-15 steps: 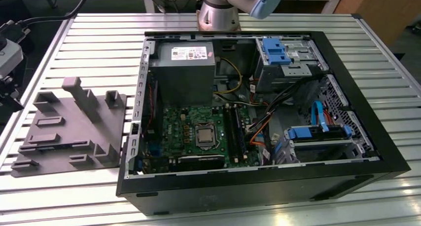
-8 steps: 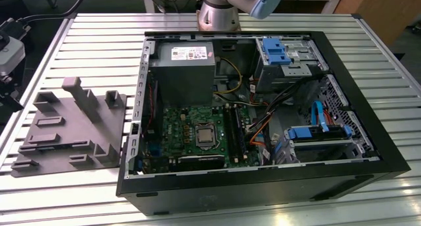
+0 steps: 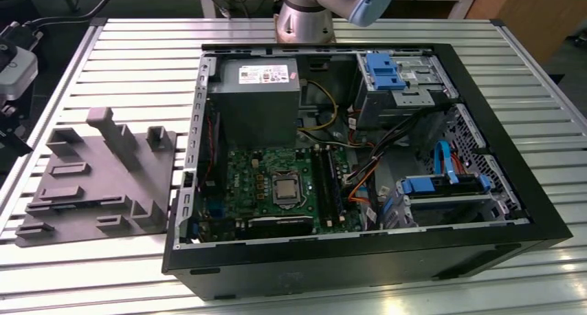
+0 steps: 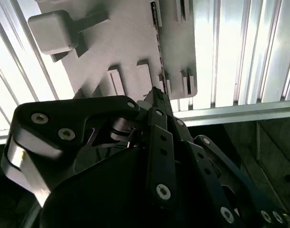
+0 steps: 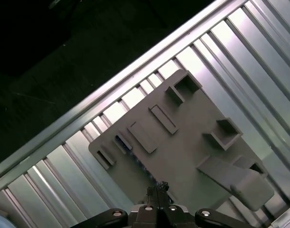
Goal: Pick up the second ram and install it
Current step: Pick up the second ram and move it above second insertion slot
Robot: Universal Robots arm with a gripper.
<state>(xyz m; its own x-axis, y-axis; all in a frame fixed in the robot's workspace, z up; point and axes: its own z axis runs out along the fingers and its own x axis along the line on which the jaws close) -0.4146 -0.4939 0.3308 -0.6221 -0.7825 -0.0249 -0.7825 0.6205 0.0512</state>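
The gripper (image 4: 157,97) hangs above the grey fixture (image 3: 101,184), jaws drawn together with nothing between them. The ram (image 4: 158,47) stands on edge in a fixture slot, in line with the tips in the second wrist view. My worry: a descent slightly off that thin edge would strike the stick or the slot walls, and a skewed grip could tilt it coming out. A tall post (image 4: 52,31) crowds one side; the table (image 3: 137,47) offers room, and the case (image 3: 367,267) wall stands just beside the fixture
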